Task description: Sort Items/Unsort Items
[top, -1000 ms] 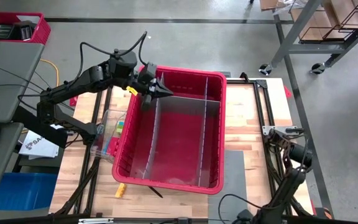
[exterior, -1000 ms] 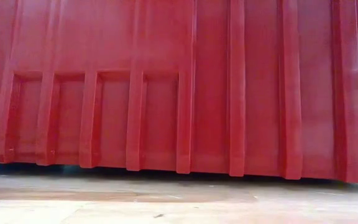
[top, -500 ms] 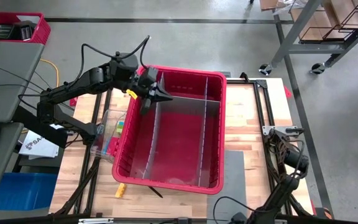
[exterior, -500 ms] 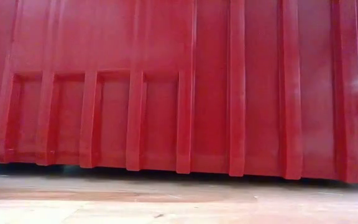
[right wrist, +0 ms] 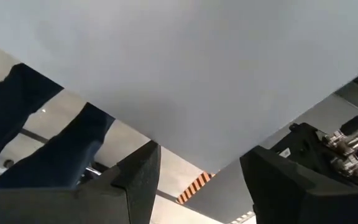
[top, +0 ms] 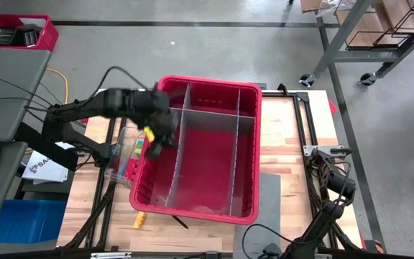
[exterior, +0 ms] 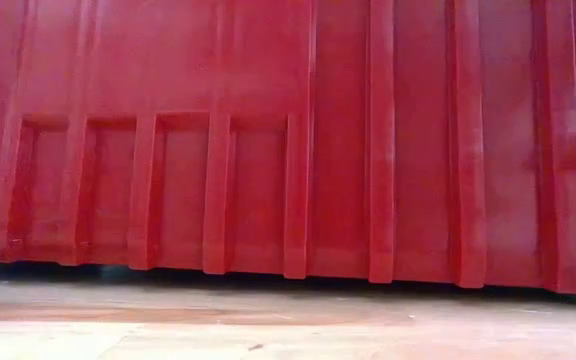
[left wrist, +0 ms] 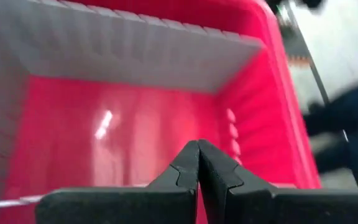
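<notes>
Several items [top: 126, 162] sit in a clear box [top: 118, 152] beside the red bin [top: 244, 210]; light, rigid, best pinched across flat sides; left gripper [left wrist: 198, 163] closed, empty, above bin; right gripper [right wrist: 199, 177] parked wide, empty.

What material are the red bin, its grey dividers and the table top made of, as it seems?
The red bin looks like moulded glossy plastic: ribbed walls, shiny highlights. The dividers seem to be thin matte grey plastic sheet, possibly corrugated, judging by fine ridges. The table top appears to be light wood, with plank lines showing.

Red bin [top: 244, 155] — grey dividers [top: 232, 147]; yellow piece [top: 140, 219] — pale wooden table [top: 282, 144].
</notes>
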Controlling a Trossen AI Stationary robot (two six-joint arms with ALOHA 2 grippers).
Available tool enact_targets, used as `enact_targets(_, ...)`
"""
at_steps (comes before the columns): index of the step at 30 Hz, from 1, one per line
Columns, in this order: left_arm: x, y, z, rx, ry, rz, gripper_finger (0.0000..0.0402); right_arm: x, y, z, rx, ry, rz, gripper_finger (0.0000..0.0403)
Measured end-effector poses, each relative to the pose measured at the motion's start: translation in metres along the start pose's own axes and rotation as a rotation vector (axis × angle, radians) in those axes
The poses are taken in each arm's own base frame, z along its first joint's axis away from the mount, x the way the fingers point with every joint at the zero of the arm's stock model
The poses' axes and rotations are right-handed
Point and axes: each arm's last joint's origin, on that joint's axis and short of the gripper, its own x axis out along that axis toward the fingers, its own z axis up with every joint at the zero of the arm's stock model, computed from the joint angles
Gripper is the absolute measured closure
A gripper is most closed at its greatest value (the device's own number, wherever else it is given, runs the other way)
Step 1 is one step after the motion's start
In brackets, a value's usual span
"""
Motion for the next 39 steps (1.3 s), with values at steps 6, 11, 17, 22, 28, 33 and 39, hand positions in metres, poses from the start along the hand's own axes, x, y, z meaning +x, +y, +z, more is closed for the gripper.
enact_targets(6, 0.01, -0.054, -0.013, 0.041, 0.107, -0.003, 0.0402, 0.001, 0.001, -0.005, -0.021, -0.01, 0.046, 0.0193)
enact_targets(11, 0.016, -0.111, -0.026, 0.111, 0.089, 0.005, 0.0402, 0.001, 0.002, -0.009, -0.043, 0.0, 0.081, 0.0193)
enact_targets(17, 0.038, -0.178, -0.055, 0.327, 0.142, 0.019, 0.0401, 0.0, 0.004, -0.012, -0.058, 0.005, 0.121, 0.0193)
enact_targets(22, 0.075, -0.214, -0.077, 0.663, 0.204, 0.119, 0.0401, -0.001, 0.01, -0.012, -0.059, -0.031, 0.208, 0.0193)
enact_targets(28, 0.151, -0.24, -0.091, 0.875, 0.257, 0.146, 0.0402, -0.001, 0.01, -0.009, -0.057, -0.054, 0.203, 0.0193)
enact_targets(33, 0.227, -0.256, -0.092, 0.908, 0.129, 0.104, 0.0401, -0.002, 0.008, -0.005, -0.058, -0.115, 0.189, 0.0193)
enact_targets(39, 0.287, -0.257, -0.076, 0.863, -0.12, 0.007, 0.0401, -0.002, 0.013, -0.007, -0.06, -0.129, 0.264, 0.0193)
